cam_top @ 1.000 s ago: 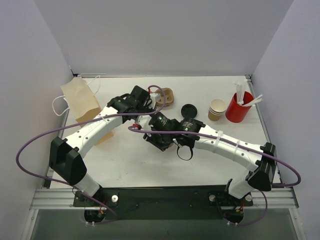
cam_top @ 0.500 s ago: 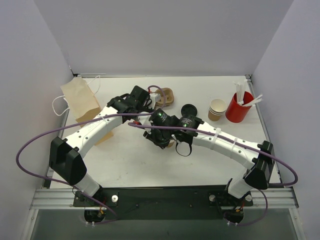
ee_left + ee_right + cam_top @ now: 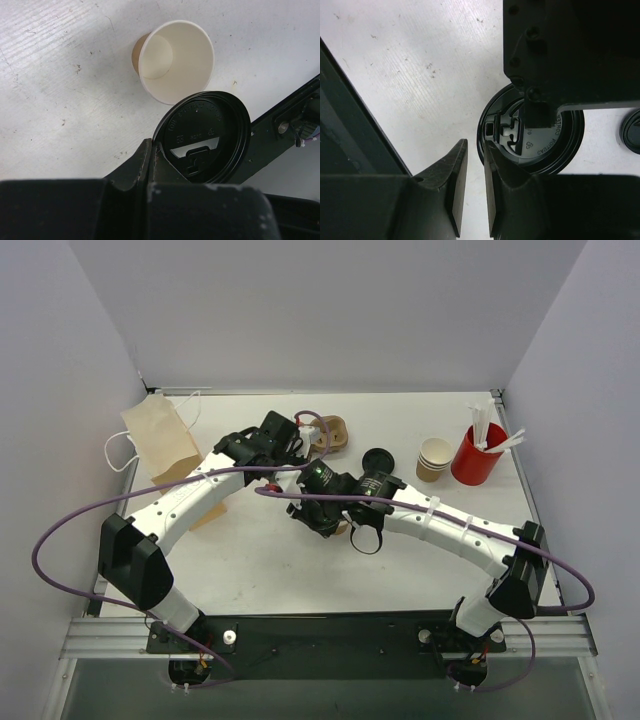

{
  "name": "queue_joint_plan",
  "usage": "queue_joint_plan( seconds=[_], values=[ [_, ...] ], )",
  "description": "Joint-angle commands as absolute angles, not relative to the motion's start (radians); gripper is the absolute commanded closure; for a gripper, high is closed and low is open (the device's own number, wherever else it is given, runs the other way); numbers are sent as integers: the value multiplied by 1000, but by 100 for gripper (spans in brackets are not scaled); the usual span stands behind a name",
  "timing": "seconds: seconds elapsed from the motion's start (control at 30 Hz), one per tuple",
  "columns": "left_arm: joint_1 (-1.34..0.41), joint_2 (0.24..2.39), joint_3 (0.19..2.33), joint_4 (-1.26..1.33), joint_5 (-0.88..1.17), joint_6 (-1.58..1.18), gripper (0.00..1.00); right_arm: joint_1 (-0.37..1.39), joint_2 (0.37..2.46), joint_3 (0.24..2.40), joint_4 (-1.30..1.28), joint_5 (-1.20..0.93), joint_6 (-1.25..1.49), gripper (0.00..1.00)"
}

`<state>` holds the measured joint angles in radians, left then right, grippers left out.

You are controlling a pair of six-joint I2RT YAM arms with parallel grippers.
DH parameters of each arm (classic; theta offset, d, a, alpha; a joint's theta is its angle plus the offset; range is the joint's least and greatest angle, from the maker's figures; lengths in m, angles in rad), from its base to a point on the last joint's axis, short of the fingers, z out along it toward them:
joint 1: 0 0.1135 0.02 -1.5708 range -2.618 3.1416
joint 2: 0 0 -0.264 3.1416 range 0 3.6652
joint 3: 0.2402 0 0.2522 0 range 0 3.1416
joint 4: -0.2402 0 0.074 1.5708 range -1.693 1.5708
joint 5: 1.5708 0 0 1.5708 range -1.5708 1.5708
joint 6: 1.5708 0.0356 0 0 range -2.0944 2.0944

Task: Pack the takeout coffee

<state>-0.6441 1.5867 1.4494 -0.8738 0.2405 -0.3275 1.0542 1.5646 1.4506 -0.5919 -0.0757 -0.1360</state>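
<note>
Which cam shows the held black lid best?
Left wrist: nearly the whole lid shows, pinched in the left gripper. Right wrist shows it partly hidden behind the left gripper. Top external doesn't show it.

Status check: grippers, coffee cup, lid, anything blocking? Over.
Left gripper shut on black lid. Right gripper narrowly open at that lid's rim. Paper cup lidless on table, nothing between it and lid.
</note>
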Motion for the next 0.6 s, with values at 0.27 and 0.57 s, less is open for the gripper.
queue_joint_plan(
  seconds=[0.27,0.57],
  values=[
    [-649,1554,1476,-880,287,-291,100,1016,1453,1313,-469,-51,-120,82],
    [-647,1566,1503,-907,319,-262,100,1011,1448,1318,-465,-84,-132,83]
  ],
)
